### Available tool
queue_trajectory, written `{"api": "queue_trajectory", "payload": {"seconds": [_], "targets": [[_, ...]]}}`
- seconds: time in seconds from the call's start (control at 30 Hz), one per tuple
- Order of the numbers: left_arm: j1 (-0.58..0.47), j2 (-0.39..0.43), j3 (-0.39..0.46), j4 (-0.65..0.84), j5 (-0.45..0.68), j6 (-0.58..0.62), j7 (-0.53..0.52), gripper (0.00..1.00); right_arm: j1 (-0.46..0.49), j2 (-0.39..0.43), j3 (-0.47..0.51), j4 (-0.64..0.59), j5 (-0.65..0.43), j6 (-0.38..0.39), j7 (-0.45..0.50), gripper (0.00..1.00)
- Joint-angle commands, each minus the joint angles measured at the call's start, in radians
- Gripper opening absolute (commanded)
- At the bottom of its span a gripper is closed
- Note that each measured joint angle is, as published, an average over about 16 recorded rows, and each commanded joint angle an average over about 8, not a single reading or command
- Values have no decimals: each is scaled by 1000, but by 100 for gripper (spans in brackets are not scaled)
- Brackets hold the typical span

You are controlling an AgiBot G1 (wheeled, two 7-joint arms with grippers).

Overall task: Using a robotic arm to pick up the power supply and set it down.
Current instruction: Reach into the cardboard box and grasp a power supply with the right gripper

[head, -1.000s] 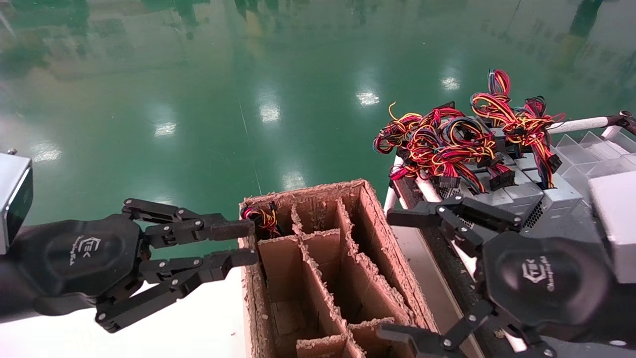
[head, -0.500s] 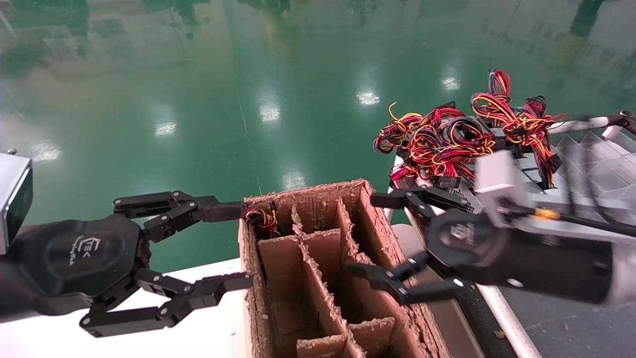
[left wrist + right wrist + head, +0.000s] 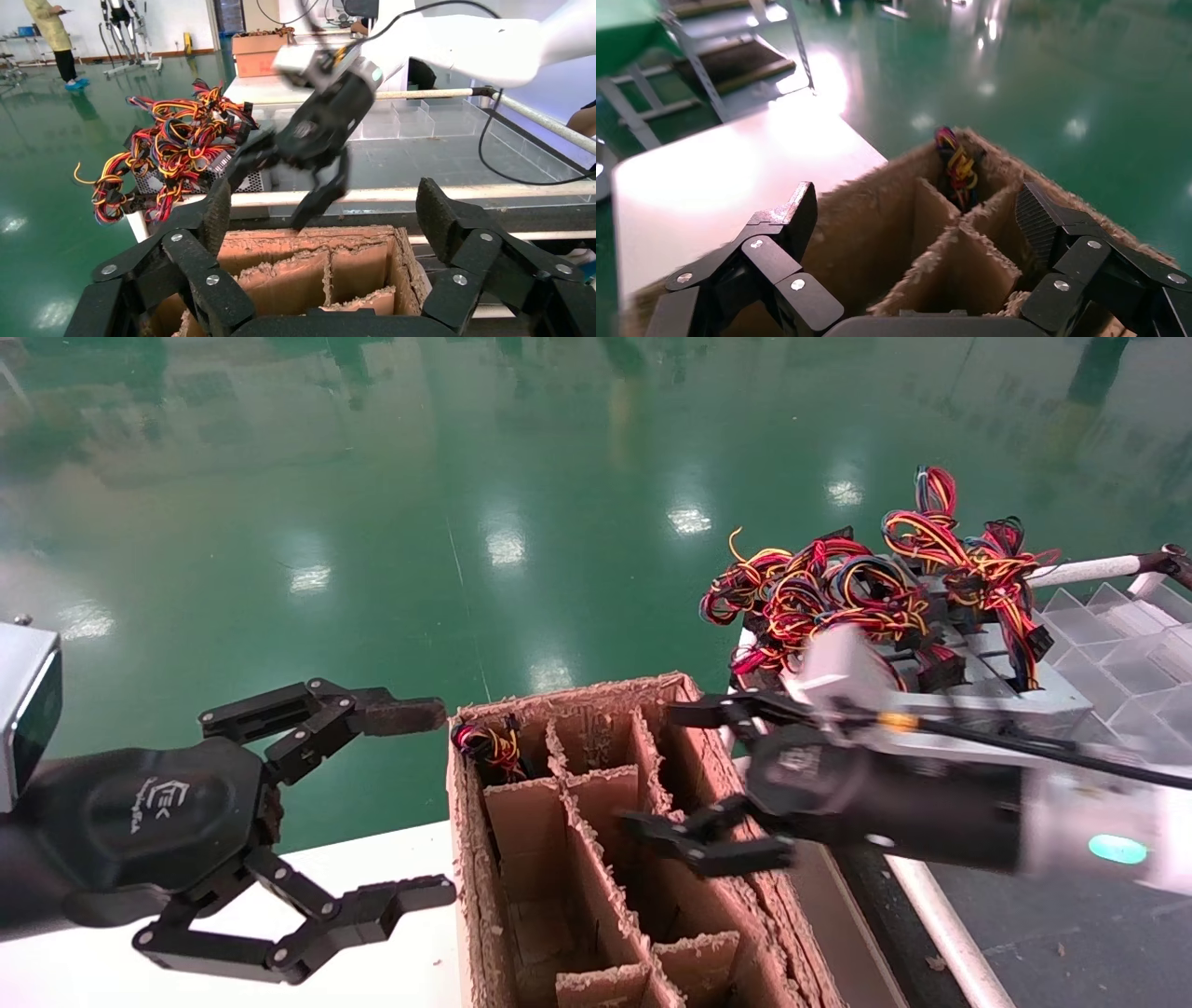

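Your right end effector (image 3: 689, 784) hangs over the right-hand side of the divided cardboard box (image 3: 521, 933) at lower centre of the head view, jaws spread wide and holding nothing. Your left end effector (image 3: 410, 803) waits at lower left, just beside the box's left wall, also released and empty, above the white surface (image 3: 391, 859).

You are, by my reading, between grasps: nothing has been lifted, so the pick-up step is the one in hand. The power supplies (image 3: 1006, 696) sit in a cluster at upper right of the head view, under a tangle of red-yellow-black wires (image 3: 838, 598), well apart from either end effector. The next move calls for swinging the right arm toward the box's far left compartment, coming down on the wire bundle there, and closing on it; loose cables may snag on the dividers as it rises.

Counts: two end effectors, both released. One cardboard box; at least six compartments show. One compartment, the far left corner, already holds a wire bundle (image 3: 489, 747). The supplies number several, but the wires cover them too much to count exactly.
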Motion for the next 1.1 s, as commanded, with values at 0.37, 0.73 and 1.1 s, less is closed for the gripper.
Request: {"api": "queue_trajectory", "payload": {"seconds": [0.37,0.73,1.1], "targets": [[0,0,0,0,0,0,0,100,137,-281,-146,-241,-226,132,70,100],[0,0,0,0,0,0,0,100,158,-457,-157,-443,-246,256,36,42],[0,0,0,0,0,0,0,100,153,-495,-183,-514,-178,310,8,0]]}}
